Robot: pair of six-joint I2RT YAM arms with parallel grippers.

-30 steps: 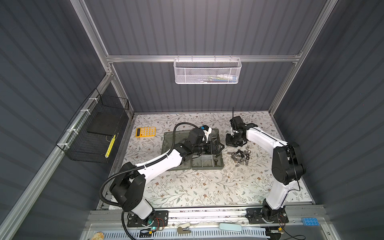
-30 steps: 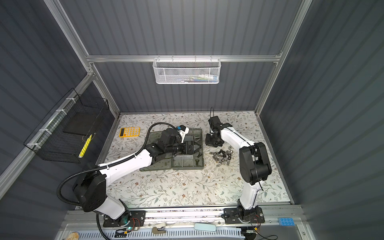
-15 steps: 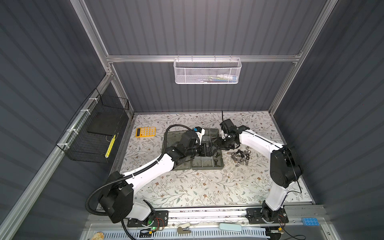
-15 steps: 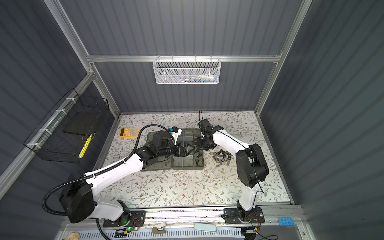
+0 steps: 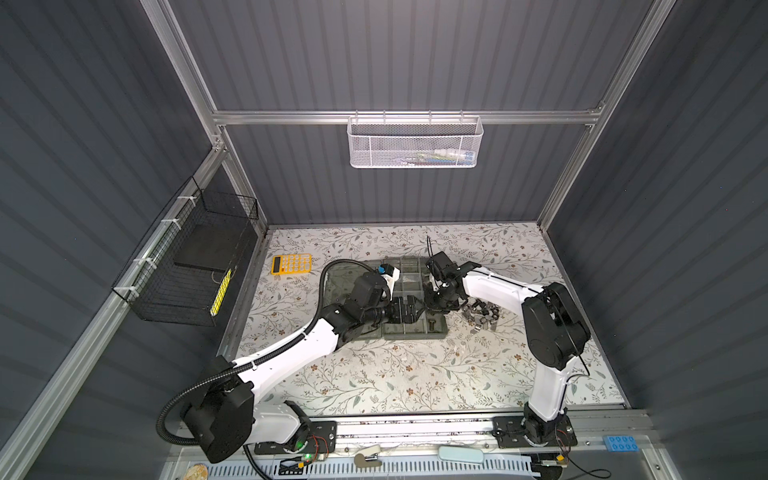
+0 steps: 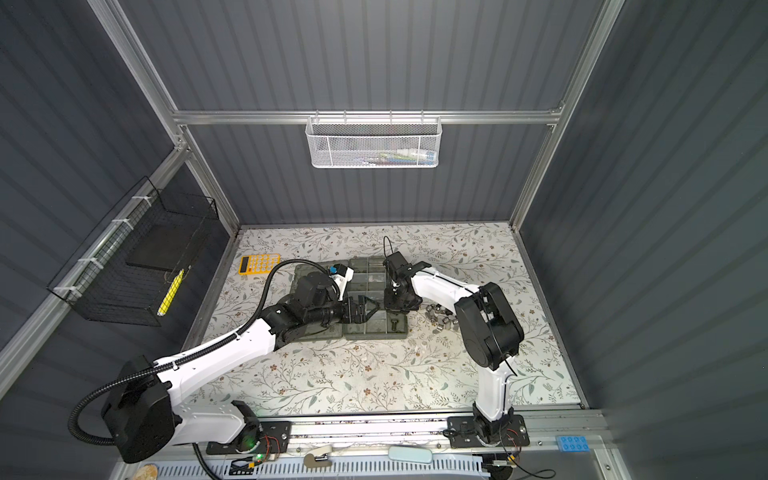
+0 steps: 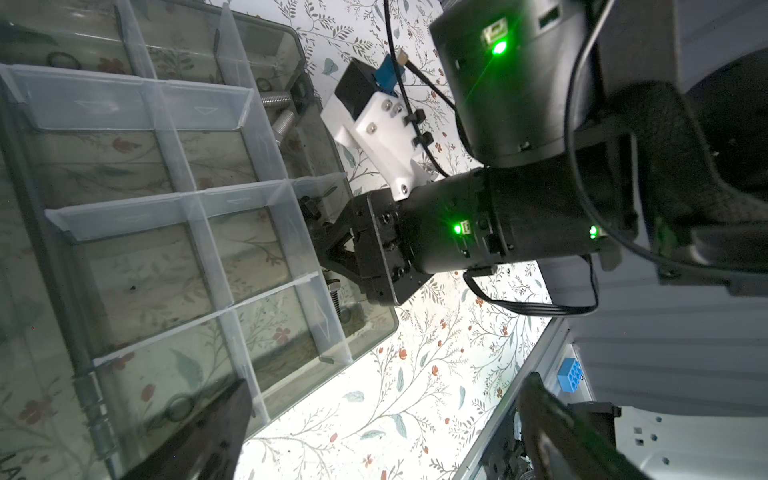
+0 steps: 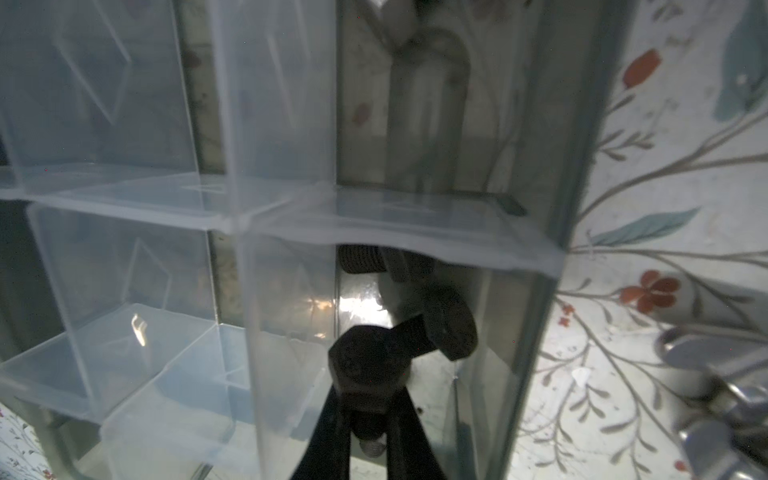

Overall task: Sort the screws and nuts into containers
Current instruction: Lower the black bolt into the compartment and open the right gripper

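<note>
Pinching a black screw point(image 8: 365, 365) by the shaft behind its hex head, the right fingers point(image 8: 322, 436) are closed on it; its long axis runs in line with the fingers, head pointing away from the wrist, inside a cell of the containers point(image 8: 415, 232) at the outer wall of the case point(image 5: 415, 333). A second black screw point(image 8: 451, 328) lies in that cell. The left fingers point(image 7: 199, 440) stand spread wide, empty, over the case. Loose screws and nuts point(image 5: 480, 316) lie heaped on the bench point(image 5: 374, 374)
</note>
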